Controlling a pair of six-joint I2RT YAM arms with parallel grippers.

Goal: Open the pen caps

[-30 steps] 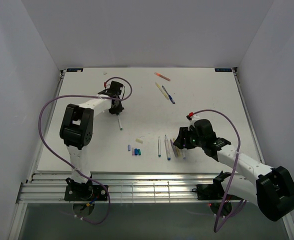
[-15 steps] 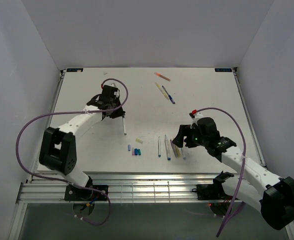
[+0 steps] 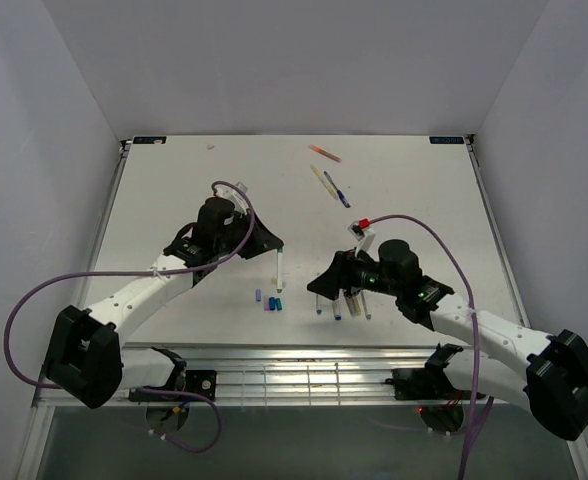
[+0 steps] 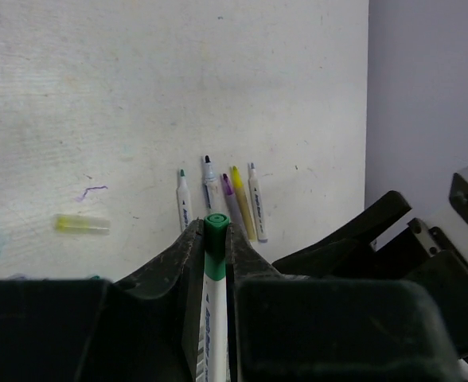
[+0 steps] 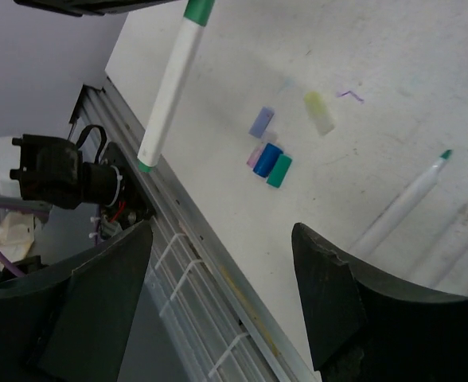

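My left gripper (image 3: 271, 243) is shut on a white-barrelled pen (image 3: 279, 268) and holds it above the table. In the left wrist view its green cap (image 4: 215, 227) sticks out between the fingertips. My right gripper (image 3: 320, 287) is open and empty, just right of that pen. The right wrist view shows the pen (image 5: 170, 87) hanging ahead of the spread jaws (image 5: 218, 302). Loose caps lie below: purple (image 5: 261, 122), pale yellow (image 5: 319, 112), blue (image 5: 269, 154), teal (image 5: 279, 170). Several uncapped pens (image 3: 344, 300) lie side by side under the right arm.
Three more pens (image 3: 330, 180) lie at the far middle of the white table (image 3: 174, 180). The metal rail of the near edge (image 5: 218, 270) runs just below the caps. White walls close in the table on three sides.
My left arm has carried the pen from the far left toward the near middle and lifted it. My right gripper has swung left toward it.
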